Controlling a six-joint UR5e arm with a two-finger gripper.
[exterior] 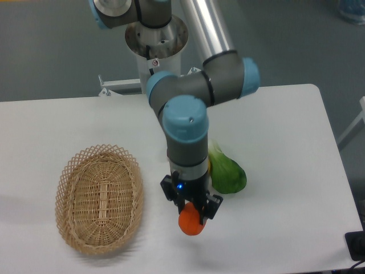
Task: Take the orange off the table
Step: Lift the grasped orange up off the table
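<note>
- Near the surface's (296, 171) front edge, the orange (192, 221) is gripped in the hand (193, 216).
- The grip should be kept firm and the lift vertical.

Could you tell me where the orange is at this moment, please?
The orange sits between the gripper fingers near the table's front edge, right of the wicker basket and below-left of the green vegetable.

The desk (296, 131) is viewed from above by one fixed camera, apparently distant, the arm's base at 12 o'clock.

Woven wicker basket (100, 197), smooth orange (192, 222)
</note>
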